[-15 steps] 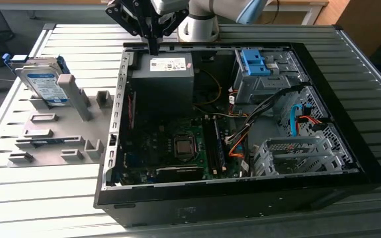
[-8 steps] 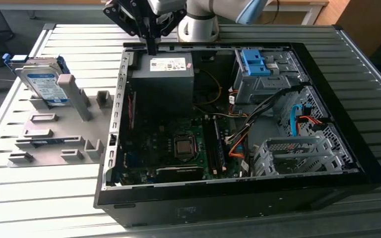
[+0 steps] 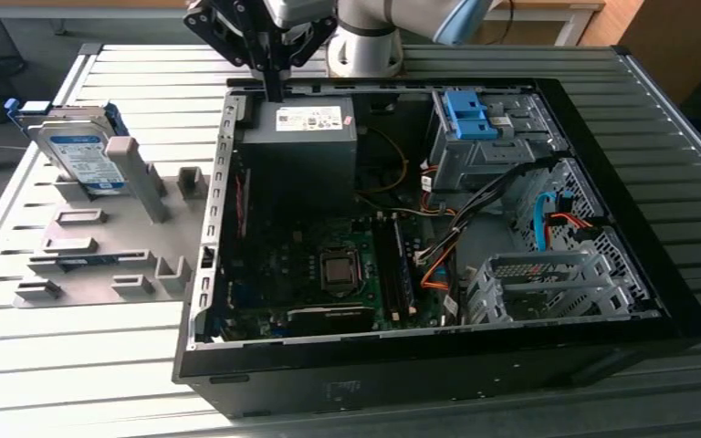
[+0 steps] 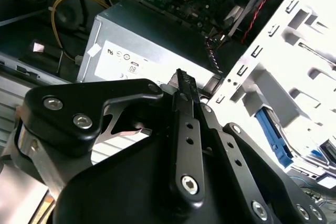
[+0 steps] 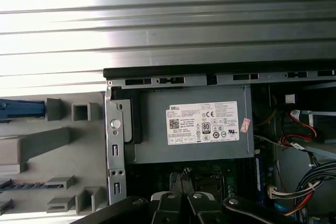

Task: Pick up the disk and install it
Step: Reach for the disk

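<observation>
The gripper (image 3: 274, 91), closed and empty, hangs just above the power supply (image 3: 299, 137). The disk (image 3: 79, 151) stands in a grey rack (image 3: 95, 246) well apart from it (toward the exterior view's left). Arriving closed, the fingers could topple the disk.

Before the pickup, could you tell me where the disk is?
The disk stands in the grey rack, on the exterior view's left, beside the open computer case.
</observation>
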Robot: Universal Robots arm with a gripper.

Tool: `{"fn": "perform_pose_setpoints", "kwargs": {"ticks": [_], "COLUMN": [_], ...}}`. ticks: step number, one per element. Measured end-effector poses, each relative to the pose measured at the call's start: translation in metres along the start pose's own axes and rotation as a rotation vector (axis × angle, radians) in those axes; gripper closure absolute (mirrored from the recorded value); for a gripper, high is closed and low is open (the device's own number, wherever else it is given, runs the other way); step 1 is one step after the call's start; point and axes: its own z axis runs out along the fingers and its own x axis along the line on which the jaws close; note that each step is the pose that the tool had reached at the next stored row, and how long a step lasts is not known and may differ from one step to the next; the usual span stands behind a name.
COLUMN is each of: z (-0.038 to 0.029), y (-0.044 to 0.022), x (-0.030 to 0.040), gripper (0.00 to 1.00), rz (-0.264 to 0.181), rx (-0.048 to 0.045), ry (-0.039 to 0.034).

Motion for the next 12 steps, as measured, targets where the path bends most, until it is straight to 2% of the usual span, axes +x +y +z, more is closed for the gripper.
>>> {"fn": "perform_pose_setpoints", "kwargs": {"ticks": [10, 12], "z": [0.0002, 0.0002], "y": [0.0002, 0.0006], "x": [0.0144, 0.0154], "gripper": [0.89, 0.89], "rz": [0.0, 0.0], "rx": [-0.0001, 0.0], "ry": [0.0, 0.0001]}}
